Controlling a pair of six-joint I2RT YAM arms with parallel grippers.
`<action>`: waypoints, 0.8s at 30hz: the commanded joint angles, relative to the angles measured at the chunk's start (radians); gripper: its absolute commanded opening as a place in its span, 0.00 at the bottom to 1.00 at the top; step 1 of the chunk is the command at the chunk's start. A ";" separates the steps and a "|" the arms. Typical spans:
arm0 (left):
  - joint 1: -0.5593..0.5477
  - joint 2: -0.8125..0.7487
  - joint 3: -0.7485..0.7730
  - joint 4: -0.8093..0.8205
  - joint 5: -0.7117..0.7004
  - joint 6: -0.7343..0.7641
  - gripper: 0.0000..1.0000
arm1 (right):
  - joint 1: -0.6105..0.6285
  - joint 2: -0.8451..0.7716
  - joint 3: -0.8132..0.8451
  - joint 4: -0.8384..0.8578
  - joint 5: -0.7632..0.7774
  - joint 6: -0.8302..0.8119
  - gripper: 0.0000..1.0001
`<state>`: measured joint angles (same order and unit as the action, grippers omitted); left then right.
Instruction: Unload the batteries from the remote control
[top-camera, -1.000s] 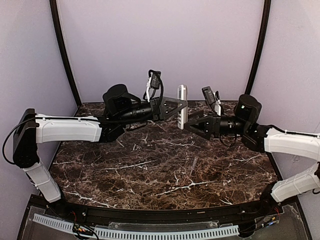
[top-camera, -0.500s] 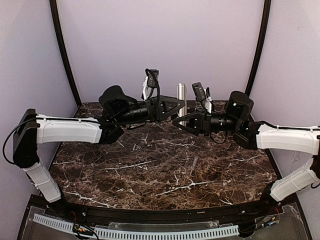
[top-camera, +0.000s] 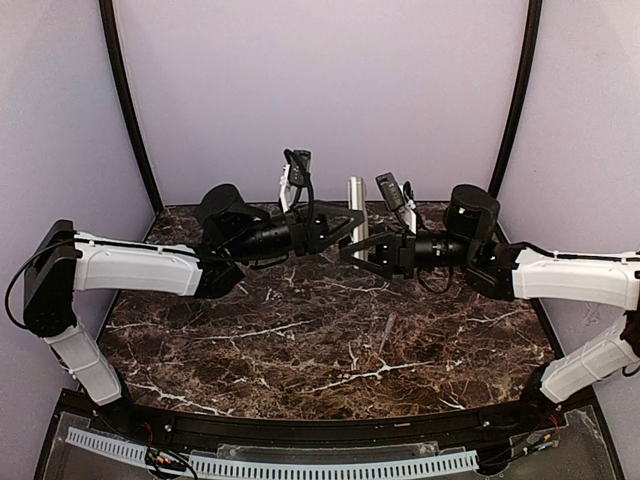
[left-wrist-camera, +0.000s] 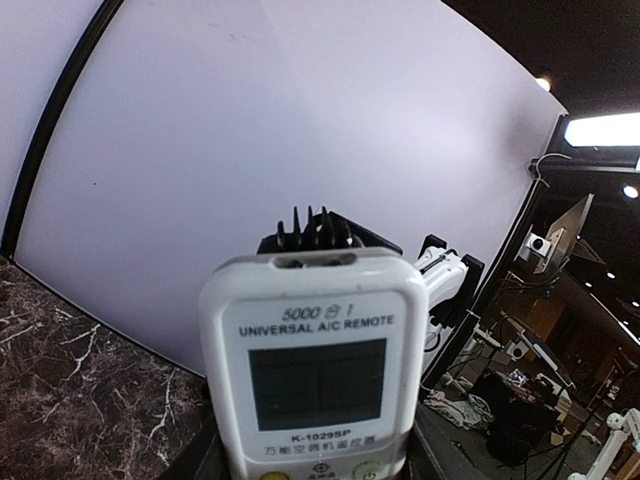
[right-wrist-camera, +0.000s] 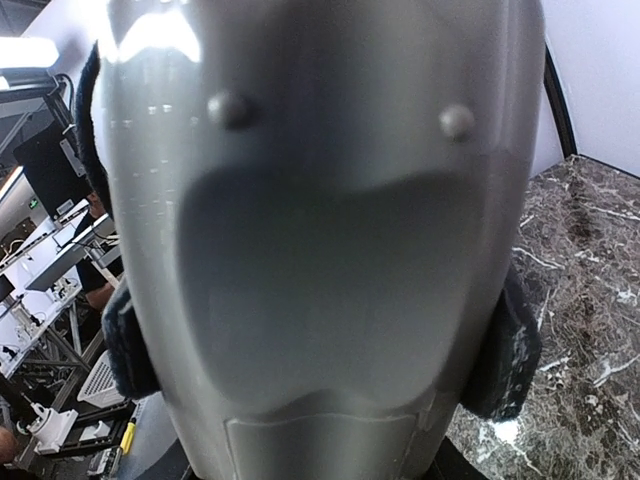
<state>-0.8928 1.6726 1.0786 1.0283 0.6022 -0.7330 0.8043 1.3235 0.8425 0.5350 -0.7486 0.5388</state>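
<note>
Table (top-camera: 300, 340) marble lies nearest me. Above its far middle my left claw (top-camera: 356, 219) pinches the remote control (top-camera: 357, 195) upright, screen facing that wrist. My right claw (top-camera: 350, 248) is at its grey back, clamped on the remote.

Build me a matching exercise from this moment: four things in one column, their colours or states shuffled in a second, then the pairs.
Column one
1. front of the remote control
2. back of the remote control
3. table
4. right gripper

Column two
A. dark marble with white veins
B. plain grey, filling the right wrist view
C. white with a small screen, facing the left wrist camera
D. its pads sit on either side of the remote control

Pairs: 1-C, 2-B, 3-A, 4-D
</note>
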 joint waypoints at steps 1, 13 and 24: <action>0.023 -0.096 -0.035 -0.099 -0.038 0.020 0.56 | 0.006 -0.046 0.075 -0.215 0.122 -0.187 0.00; 0.032 -0.218 0.100 -0.801 -0.200 0.267 0.89 | 0.037 -0.015 0.253 -0.763 0.396 -0.510 0.00; 0.031 -0.175 0.206 -0.972 -0.275 0.273 0.80 | 0.099 0.049 0.347 -0.849 0.526 -0.597 0.00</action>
<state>-0.8612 1.4853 1.2568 0.1379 0.3576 -0.4706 0.8837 1.3537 1.1477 -0.3016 -0.2817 -0.0170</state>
